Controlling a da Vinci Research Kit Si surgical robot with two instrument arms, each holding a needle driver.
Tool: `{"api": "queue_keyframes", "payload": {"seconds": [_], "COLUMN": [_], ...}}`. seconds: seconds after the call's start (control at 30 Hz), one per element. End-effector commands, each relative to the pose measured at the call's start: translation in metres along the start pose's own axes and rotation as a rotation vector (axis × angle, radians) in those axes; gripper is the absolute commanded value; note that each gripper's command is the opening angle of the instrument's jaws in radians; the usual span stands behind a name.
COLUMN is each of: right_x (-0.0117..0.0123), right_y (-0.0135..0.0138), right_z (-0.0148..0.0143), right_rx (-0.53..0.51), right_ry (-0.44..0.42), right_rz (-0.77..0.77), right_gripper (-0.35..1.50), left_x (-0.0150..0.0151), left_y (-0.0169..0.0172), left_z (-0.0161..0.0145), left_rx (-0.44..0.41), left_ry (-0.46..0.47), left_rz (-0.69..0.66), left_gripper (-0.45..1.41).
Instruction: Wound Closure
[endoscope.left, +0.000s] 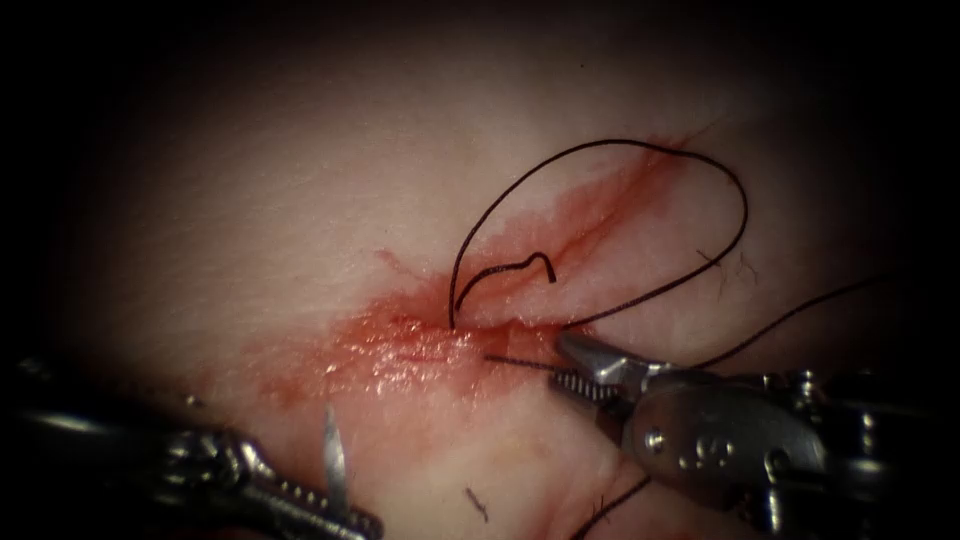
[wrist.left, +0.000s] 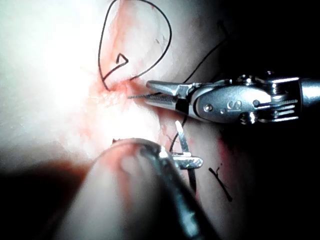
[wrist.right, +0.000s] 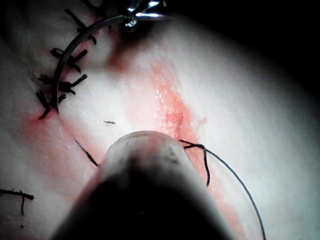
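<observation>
A wide loop of thread (endoscope.left: 640, 180) is lying over the cut (endoscope.left: 500, 325) and blocking the way, while bare tissue (endoscope.left: 250, 170) is staying open left.
</observation>
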Motion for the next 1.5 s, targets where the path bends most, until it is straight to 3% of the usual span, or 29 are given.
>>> {"api": "queue_keyframes", "payload": {"seconds": [0.03,0.2,0.33,0.53,0.83,0.87,1.23,1.5], "right_x": [0.0004,0.0003,-0.0013,-0.0075,-0.0213,-0.0213,-0.0305,-0.0350], "right_y": [0.0003,0.0007,0.0020,0.0045,0.0083,0.0083,0.0109,0.0120], "right_z": [0.0006,-0.0007,-0.0025,-0.0049,-0.0094,-0.0094,-0.0139,-0.0162], "right_rx": [-0.003,-0.002,-0.024,-0.059,-0.082,-0.082,-0.118,-0.141], "right_ry": [0.005,-0.005,-0.064,-0.195,-0.328,-0.328,-0.423,-0.467], "right_rz": [-0.001,0.021,0.055,0.086,0.167,0.167,0.231,0.261], "right_gripper": [-0.35,-0.35,-0.35,-0.35,-0.35,-0.35,-0.35,-0.35], "left_x": [0.0001,0.0001,0.0001,0.0001,0.0001,0.0001,0.0001,0.0000], "left_y": [-0.0005,-0.0005,-0.0005,-0.0005,-0.0005,-0.0005,-0.0005,-0.0004], "left_z": [0.0004,0.0004,0.0004,0.0004,0.0003,0.0003,0.0003,0.0003], "left_rx": [0.000,0.000,0.000,-0.001,-0.001,-0.001,-0.001,-0.001], "left_ry": [0.000,0.000,-0.001,-0.001,-0.001,-0.001,-0.001,-0.002], "left_rz": [0.001,0.001,0.000,0.000,0.000,0.000,0.000,0.000], "left_gripper": [-0.45,-0.45,-0.45,-0.45,-0.45,-0.45,-0.45,-0.45]}}
